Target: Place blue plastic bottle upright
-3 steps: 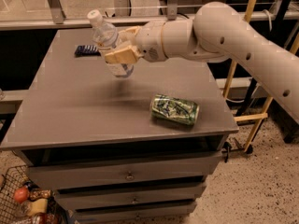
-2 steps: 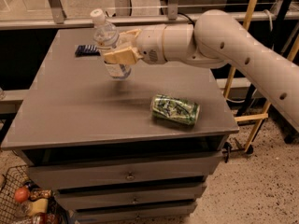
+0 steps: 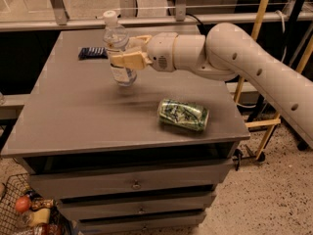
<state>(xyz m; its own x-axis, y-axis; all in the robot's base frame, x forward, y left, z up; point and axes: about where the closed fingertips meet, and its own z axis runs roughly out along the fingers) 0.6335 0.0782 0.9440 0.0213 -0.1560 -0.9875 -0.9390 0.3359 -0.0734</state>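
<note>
Blue plastic bottle [image 3: 116, 39] clamped at mid-body between the two fingers of the gripper [image 3: 126, 53], white cap up, leaning only slightly, over the back-left part of the grey table [image 3: 73, 111]; base very close to the tabletop, contact or a thin gap impossible to tell. At far left, low beside the drawers, a wire basket [image 3: 14, 212] with groceries, well clear of the work. On the table's back left, a small dark blue packet [image 3: 92, 53] lying flat, near the bottle but apart from it, toward the rear edge. Sideways grip around the label, judged to keep the bottle's base free for setting down and the cap out of the fingers' way. Bare tabletop in front of and to the left of the bottle, ample for a straight descent, with room for drawing the fingers away to the right. Further right, toward the front, a green-patterned can [image 3: 183, 114] lying on its side, well apart from the bottle, close to the front edge and likely to roll if nudged. White arm [image 3: 254, 62] reaching in from the right, above the table's right rear corner, its line of retreat passing behind the can. Beyond the right edge, a yellow frame [image 3: 254, 125] standing on the floor beneath the arm. Step in hand, by the look of it: lowering and release; main risk, a tip-over from the slight lean upon opening
</note>
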